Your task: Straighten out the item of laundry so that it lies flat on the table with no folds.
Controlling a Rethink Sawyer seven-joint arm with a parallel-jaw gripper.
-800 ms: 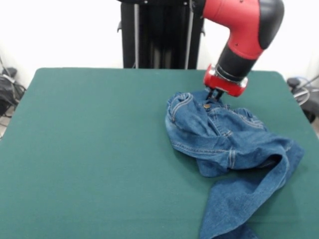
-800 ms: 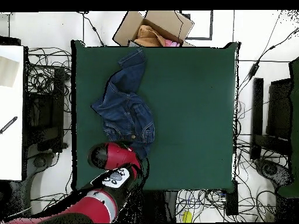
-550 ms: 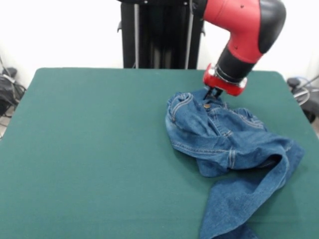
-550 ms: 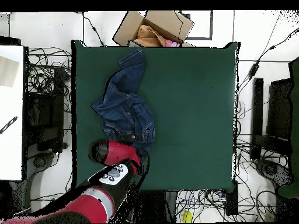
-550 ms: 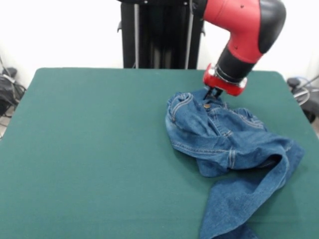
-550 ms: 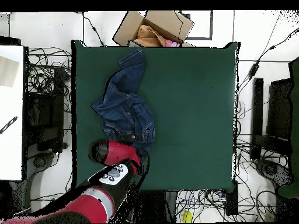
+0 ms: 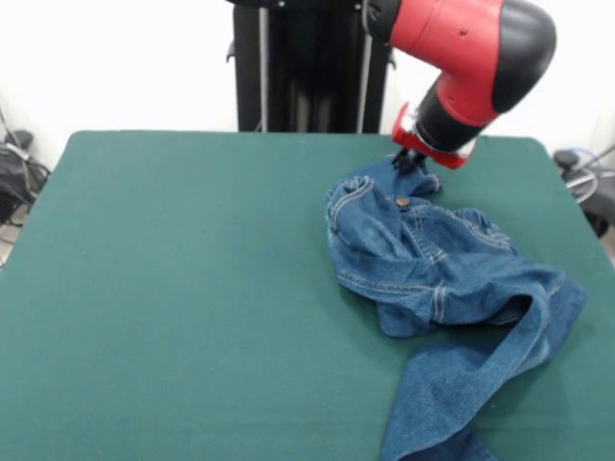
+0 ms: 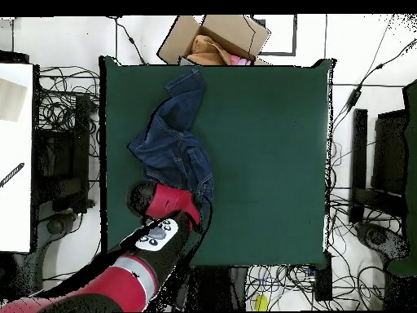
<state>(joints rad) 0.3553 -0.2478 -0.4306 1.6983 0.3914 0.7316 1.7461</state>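
So nearest the camera in the front view we've got one leg of the jeans (image 7: pixel 437 279) running off the bottom edge of the picture, a long faded strip that bends back up toward the right side of the table (image 7: pixel 173 288). Above that the other leg is folded over on itself in a thick roll, so the whole thing is a bunched heap, nowhere near flat. Further back we can see the waist part, with a curved pocket seam on its left and the metal button (image 7: pixel 401 203) facing up. The jeans sit on the right half of the green cloth here, with the left half bare. At the very back of the heap, the waistband is pulled up into a little peak, and that's right where the gripper (image 7: pixel 411 162) is: it comes down from the red and black arm (image 7: pixel 468 58) and its tips are pinched onto that bit of denim, just beyond the button. From overhead, the jeans (image 8: pixel 174 147) stretch from the gripper's end near the robot out to the far edge of the table (image 8: pixel 269 147), one leg reaching almost to the cardboard box (image 8: pixel 213 38) off the table. The arm (image 8: pixel 167 208) covers the gripper in that view, so we can't see the tips there.
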